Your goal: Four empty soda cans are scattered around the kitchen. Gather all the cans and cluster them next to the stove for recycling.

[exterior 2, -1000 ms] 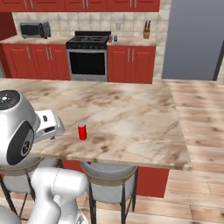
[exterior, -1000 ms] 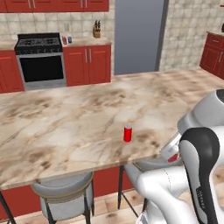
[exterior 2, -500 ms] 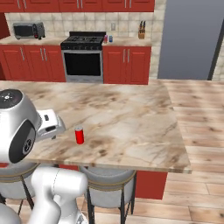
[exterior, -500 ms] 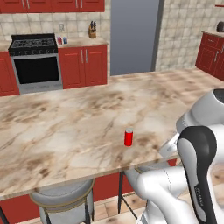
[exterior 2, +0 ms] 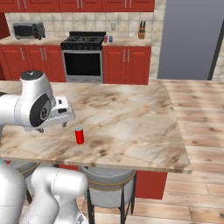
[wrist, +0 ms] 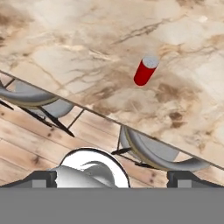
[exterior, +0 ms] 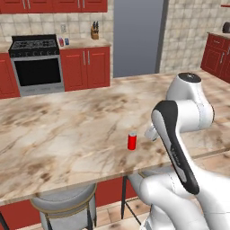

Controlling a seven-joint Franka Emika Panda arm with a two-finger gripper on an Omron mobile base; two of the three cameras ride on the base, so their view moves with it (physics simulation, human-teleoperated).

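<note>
In the left base view, a red can (exterior: 131,141) is seen upright on the tabletop (exterior: 63,130), the stove (exterior: 36,63) at 11 o'clock. In the right base view, two cans (exterior 2: 107,39) are seen beside it. In the hand view, the gripper (wrist: 112,178) is spread wide, holding nothing.

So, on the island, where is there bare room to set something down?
The island is bare nearly everywhere; one red can stands upright near its front edge, the open hand close by. Widest free patches: between can and far edge, and right of the can. By the stove, two small cans stand on the counter.
</note>
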